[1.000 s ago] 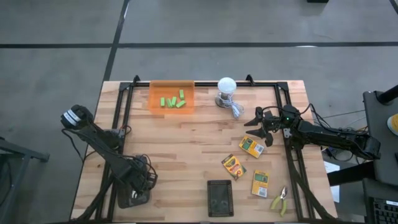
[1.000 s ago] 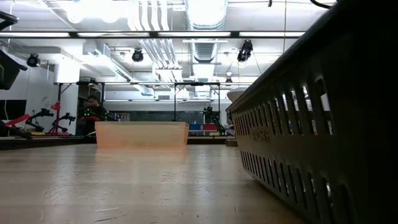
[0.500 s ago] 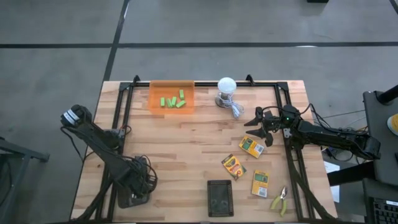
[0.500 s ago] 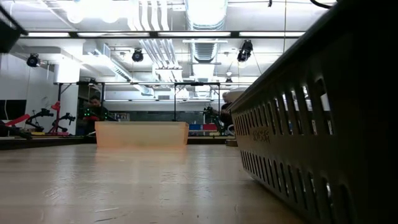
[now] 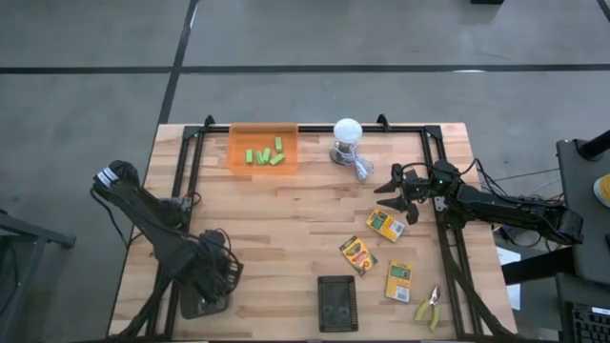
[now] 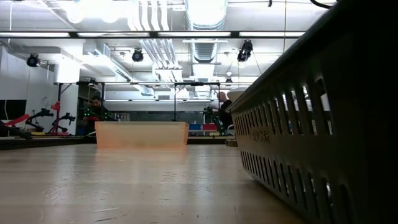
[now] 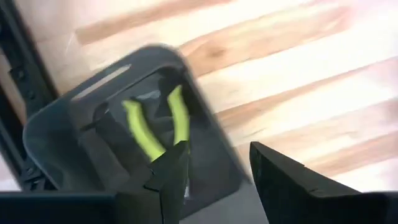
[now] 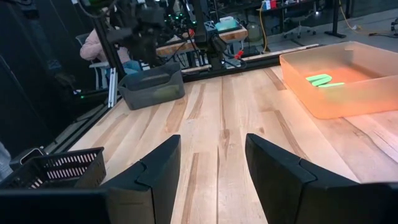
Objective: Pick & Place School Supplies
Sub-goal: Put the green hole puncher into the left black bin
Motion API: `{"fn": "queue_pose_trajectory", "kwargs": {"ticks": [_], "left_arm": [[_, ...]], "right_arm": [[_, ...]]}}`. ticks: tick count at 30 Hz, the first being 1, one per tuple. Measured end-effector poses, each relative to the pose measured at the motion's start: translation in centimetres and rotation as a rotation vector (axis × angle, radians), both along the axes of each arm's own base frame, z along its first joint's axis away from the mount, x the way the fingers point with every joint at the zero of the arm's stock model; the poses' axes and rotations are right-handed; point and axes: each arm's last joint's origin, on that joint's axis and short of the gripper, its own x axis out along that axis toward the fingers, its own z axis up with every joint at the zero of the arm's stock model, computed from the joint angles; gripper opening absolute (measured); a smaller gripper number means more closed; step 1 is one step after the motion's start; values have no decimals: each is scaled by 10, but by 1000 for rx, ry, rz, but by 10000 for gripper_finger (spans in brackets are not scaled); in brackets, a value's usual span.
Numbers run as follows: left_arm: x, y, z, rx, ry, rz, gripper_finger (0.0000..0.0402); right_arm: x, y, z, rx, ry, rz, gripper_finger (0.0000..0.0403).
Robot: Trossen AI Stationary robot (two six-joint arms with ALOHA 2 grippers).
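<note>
The right gripper (image 5: 394, 185) is held parted and empty near the nearest crayon box (image 5: 385, 225); a flat box could be skidded aside. The left gripper (image 7: 214, 171), parted, is poised over a binned plier-like tool (image 7: 155, 124)

High view looking straight down; low view skimming tabletop; both sharing orange bin (image 5: 263, 148); wrist views looking past own fingers.
</note>
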Motion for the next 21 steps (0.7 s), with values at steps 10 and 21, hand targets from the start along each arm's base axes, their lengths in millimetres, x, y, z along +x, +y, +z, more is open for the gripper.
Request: {"fn": "queue_pose_trajectory", "kwargs": {"ticks": [10, 21], "left_arm": [[20, 8, 39, 189, -310, -60, 177], [54, 29, 70, 288, -479, -232, 177]], "right_arm": [[0, 0, 0, 0, 0, 0, 178], [0, 0, 0, 0, 0, 0, 178]]}}
